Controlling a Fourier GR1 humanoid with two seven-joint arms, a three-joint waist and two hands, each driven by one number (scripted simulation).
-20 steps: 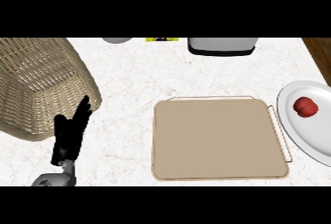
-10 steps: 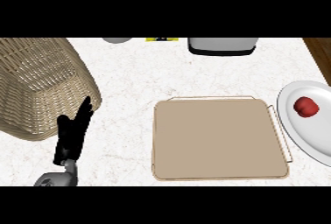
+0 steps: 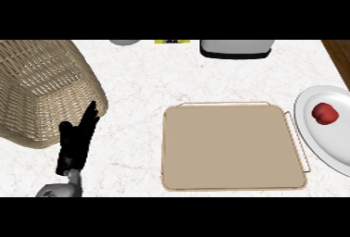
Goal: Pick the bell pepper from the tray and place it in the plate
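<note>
A small red bell pepper (image 3: pixel 325 114) lies on the white plate (image 3: pixel 321 141) at the right edge of the head view. The tan tray (image 3: pixel 231 147) with its thin wire rim sits in the middle of the counter, its surface bare. My left hand (image 3: pixel 74 144) rests open at the lower left, fingers straight and pointing up, beside the wicker basket. My right hand does not show.
A large wicker basket (image 3: pixel 42 90) fills the left side, touching the left hand's fingertips. A grey appliance (image 3: pixel 234 48) stands at the back centre. A grey round object (image 3: pixel 124 42) and a yellow item (image 3: pixel 172 41) peek in at the back edge. A wooden edge (image 3: pixel 340 55) borders the counter's right.
</note>
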